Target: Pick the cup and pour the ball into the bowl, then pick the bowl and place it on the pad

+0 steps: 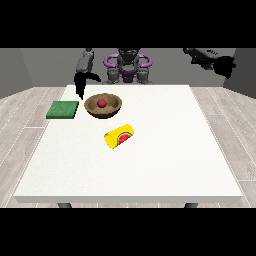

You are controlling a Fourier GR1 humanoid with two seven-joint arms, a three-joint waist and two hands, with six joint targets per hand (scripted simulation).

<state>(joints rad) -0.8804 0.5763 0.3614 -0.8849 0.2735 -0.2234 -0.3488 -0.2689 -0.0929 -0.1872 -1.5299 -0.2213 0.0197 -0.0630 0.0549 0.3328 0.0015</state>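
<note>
Two task items are already dealt with, judging by how they lie. The red ball (102, 103) sits inside the brown bowl (103, 105), so the pour looks complete. The yellow cup (120, 136) lies on its side on the white table (150, 165), near of the bowl and slightly right of it, well apart from both my hands. Its open end faces the camera side; nothing remains in it that I can see. I judge it was set aside there to keep it clear of the bowl.

The bowl stands upright toward the far left of the table. The green pad (63, 109) lies flat just left of it, with a narrow strip of table between the two. The bowl is not yet on the pad, so that step is outstanding.

My hand at the view's left (80, 84) hangs above the far left edge of the table, fingers pointing down, just far and left of the bowl's rim. It holds nothing. Whether the fingers are spread or closed together I cannot tell at this distance. Its position suits a descent onto the bowl's rim, which I take to be the step in hand.

My hand at the view's right (223, 65) is raised high and well off to the right, clear of the table and of every item. It carries nothing; its finger posture I cannot tell.

Risk noted: the bowl carries a free-rolling ball, so any tilt during the short transfer leftward could spill it.
</note>
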